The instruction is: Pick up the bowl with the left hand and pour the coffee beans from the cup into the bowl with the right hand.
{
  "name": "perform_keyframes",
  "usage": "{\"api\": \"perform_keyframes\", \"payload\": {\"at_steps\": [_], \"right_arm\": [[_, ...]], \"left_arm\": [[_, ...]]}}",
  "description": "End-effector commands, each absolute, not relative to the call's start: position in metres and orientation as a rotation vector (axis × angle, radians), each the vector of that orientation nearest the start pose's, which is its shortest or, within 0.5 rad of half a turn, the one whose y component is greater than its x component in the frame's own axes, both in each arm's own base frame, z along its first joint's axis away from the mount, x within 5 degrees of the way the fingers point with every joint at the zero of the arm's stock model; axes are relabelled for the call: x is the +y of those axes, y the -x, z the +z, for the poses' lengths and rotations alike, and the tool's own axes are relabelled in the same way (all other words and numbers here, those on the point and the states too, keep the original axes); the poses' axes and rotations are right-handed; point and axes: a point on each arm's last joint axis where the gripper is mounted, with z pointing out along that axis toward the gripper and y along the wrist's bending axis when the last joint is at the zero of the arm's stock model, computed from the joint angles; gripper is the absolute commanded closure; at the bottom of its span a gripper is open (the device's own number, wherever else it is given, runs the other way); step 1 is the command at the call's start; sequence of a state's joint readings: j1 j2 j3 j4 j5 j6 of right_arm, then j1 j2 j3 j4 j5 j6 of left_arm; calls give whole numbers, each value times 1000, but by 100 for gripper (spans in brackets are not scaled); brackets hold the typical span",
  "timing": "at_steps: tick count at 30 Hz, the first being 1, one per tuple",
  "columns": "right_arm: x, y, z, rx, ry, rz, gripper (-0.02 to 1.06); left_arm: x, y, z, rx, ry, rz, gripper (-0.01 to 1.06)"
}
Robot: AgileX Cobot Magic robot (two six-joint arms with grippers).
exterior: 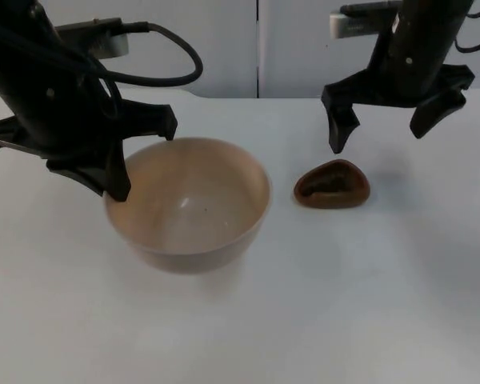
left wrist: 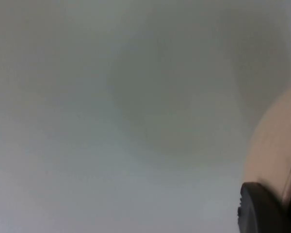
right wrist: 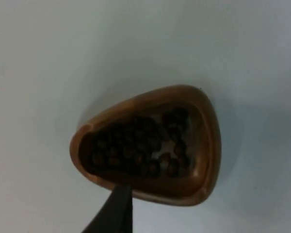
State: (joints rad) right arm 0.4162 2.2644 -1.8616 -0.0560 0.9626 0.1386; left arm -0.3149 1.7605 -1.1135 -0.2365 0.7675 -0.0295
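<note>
A large tan bowl [exterior: 190, 204] is held up off the white table left of centre, and its inside looks bare. My left gripper [exterior: 112, 178] grips the bowl's left rim; the blurred left wrist view catches the bowl's outer wall [left wrist: 276, 150] close beside a black fingertip [left wrist: 262, 211]. A small brown cup [exterior: 332, 184] with a rounded three-cornered rim sits to the right of the bowl. Dark coffee beans [right wrist: 140, 145] lie in the cup [right wrist: 203, 145]. My right gripper [exterior: 382, 134] hovers open just behind and above the cup, touching nothing.
The white table [exterior: 344, 320] stretches wide in front of the bowl and cup. The grey partition wall [exterior: 256, 48] closes the far edge behind both arms.
</note>
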Motion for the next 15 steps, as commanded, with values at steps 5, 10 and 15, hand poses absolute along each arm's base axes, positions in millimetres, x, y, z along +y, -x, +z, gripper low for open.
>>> {"api": "perform_keyframes", "payload": {"at_steps": [5, 10, 15], "right_arm": [[180, -451, 167, 2805, 372, 63, 6], [175, -454, 167, 2791, 378, 59, 10], [177, -456, 168, 2771, 383, 69, 10]], "left_arm": [[-119, -317, 197, 2883, -174, -350, 105], [-119, -317, 197, 2879, -173, -350, 105], [-119, -317, 197, 2877, -173, -350, 105]]}}
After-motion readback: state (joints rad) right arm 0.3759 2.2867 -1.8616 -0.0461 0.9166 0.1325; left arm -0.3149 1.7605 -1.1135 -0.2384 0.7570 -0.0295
